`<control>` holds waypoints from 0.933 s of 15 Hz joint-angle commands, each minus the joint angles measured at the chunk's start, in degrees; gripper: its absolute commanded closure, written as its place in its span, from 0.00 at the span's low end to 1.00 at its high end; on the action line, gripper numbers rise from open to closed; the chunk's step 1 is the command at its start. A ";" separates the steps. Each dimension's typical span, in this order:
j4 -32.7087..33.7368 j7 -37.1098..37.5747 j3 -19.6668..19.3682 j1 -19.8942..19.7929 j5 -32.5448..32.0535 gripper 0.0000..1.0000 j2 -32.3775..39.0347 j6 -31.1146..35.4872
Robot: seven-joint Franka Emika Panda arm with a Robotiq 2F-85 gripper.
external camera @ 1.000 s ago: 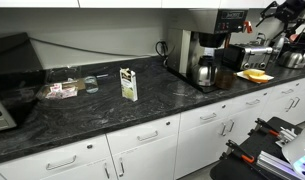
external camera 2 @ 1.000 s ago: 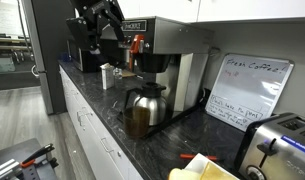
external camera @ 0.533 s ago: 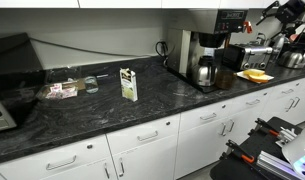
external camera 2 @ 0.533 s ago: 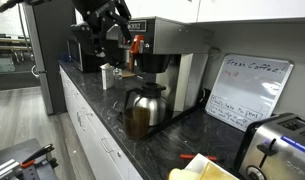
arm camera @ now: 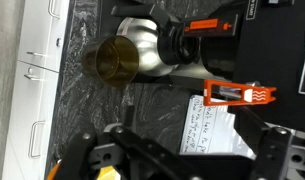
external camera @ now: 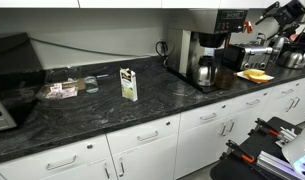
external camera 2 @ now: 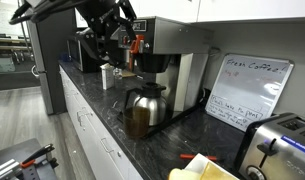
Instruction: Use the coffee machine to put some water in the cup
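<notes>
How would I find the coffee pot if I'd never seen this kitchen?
Look along the long dark counter until you reach the big silver coffee machine. The pot sits right under it. It is round and shiny silver, not flat and white like the handwritten sign beside it.

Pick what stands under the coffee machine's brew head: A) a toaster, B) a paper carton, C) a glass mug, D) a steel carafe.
D: the steel carafe stands at the foot of the coffee machine in both exterior views, while the carton stands apart, farther along the counter.
</notes>
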 commanded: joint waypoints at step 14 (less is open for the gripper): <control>0.11 -0.26 -1.22 0.37 5.00 0.00 0.88 2.36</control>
